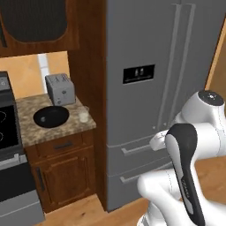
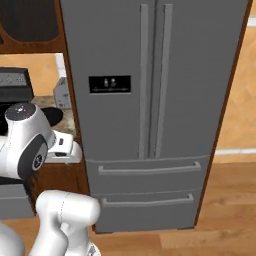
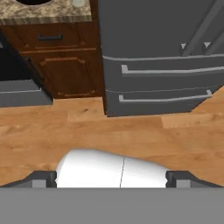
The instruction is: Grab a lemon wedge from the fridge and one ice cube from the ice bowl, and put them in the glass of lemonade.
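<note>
The grey steel fridge (image 1: pixel 145 53) (image 2: pixel 190 75) stands with both doors and both lower drawers closed; the lemon wedge is out of view. On the granite counter (image 1: pixel 31 132) to its left sit the glossy black ice bowl (image 1: pixel 51 117) and, just right of it, the small clear glass of lemonade (image 1: pixel 83 115). In the hand view my gripper (image 3: pixel 111 178) is open with nothing between its fingertips (image 3: pixel 41 178). It hangs high over the wood floor and faces the fridge drawers (image 3: pixel 162 70), well away from both the handles and the counter.
A grey two-slot toaster (image 1: pixel 59 88) stands behind the bowl. A black stove (image 1: pixel 6 128) lies left of the counter, with wooden cabinets (image 3: pixel 61 65) beneath. The long bar handles (image 2: pixel 152 80) meet at the fridge's middle. Wood floor (image 3: pixel 131 131) stretches in front.
</note>
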